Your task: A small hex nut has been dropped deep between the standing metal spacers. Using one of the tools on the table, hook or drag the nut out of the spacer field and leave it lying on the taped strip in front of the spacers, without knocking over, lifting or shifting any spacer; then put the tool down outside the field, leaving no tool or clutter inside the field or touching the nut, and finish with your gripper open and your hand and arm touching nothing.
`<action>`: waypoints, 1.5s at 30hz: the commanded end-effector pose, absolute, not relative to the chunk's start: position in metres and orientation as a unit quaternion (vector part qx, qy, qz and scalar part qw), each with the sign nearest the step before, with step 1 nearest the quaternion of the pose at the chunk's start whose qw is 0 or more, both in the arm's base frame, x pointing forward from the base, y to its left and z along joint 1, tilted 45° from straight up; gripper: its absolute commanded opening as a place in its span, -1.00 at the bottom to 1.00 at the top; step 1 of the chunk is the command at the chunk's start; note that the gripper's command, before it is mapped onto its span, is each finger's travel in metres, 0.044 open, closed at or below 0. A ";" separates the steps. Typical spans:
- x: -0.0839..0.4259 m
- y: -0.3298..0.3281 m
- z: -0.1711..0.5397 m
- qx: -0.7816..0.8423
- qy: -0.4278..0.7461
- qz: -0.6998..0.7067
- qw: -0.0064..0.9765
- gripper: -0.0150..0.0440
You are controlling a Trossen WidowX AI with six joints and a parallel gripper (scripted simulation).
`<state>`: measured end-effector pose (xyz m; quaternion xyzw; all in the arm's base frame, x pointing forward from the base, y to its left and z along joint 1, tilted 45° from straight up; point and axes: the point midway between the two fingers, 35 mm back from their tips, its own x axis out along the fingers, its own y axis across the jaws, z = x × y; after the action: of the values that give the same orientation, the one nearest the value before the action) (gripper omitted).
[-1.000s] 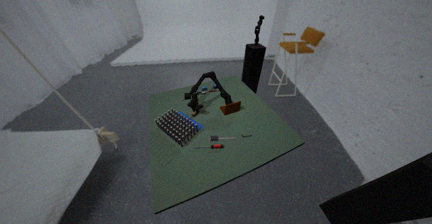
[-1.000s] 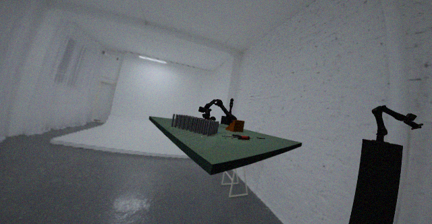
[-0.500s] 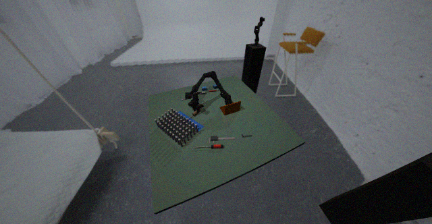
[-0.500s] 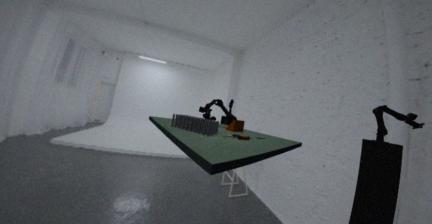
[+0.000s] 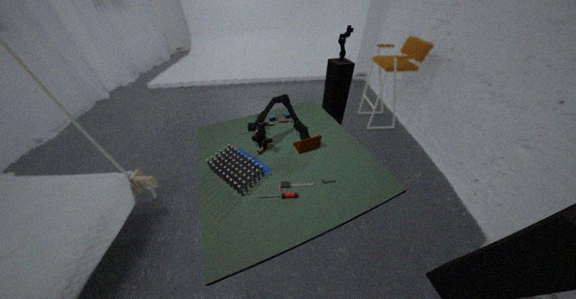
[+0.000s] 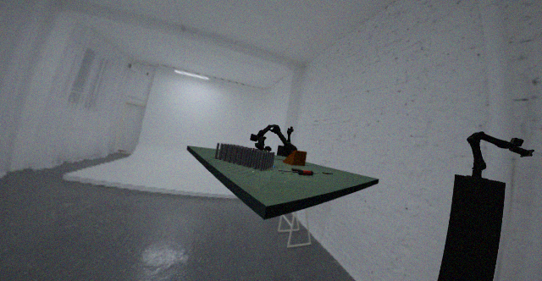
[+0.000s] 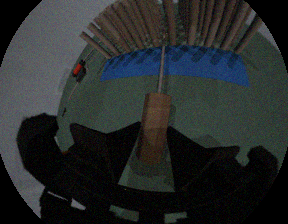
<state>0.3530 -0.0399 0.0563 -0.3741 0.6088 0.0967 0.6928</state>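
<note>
The metal spacers (image 5: 236, 169) (image 6: 245, 156) (image 7: 215, 25) stand in dense rows on the green table. The blue taped strip (image 5: 265, 166) (image 7: 220, 70) runs along their near side in the wrist view. My gripper (image 7: 154, 127) (image 5: 263, 149) is shut on the brown handle (image 7: 156, 120) of a thin-shafted tool. The shaft (image 7: 161, 75) points forward over the blue strip, and its far end reaches the front edge of the spacers, where I cannot tell whether it touches one. The hex nut cannot be made out in any view.
A red-handled screwdriver (image 5: 290, 195) (image 6: 306, 173) (image 7: 78, 68), a dark-headed tool (image 5: 286, 185) and a small dark piece (image 5: 329, 181) lie beside the field. An orange block (image 5: 309, 144) (image 6: 298, 158) stands near the arm's base. Small blue blocks (image 5: 272, 118) (image 5: 287, 115) and more tools lie behind the arm.
</note>
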 end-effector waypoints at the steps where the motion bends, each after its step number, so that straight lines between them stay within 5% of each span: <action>1: 0.350 -0.040 0.057 -0.375 0.608 0.102 0.692 -0.49; 45: 0.326 -0.055 0.066 -0.375 0.609 0.102 0.692 -0.49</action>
<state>0.3290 -0.0547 0.0662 -0.3748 0.6086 0.0965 0.6927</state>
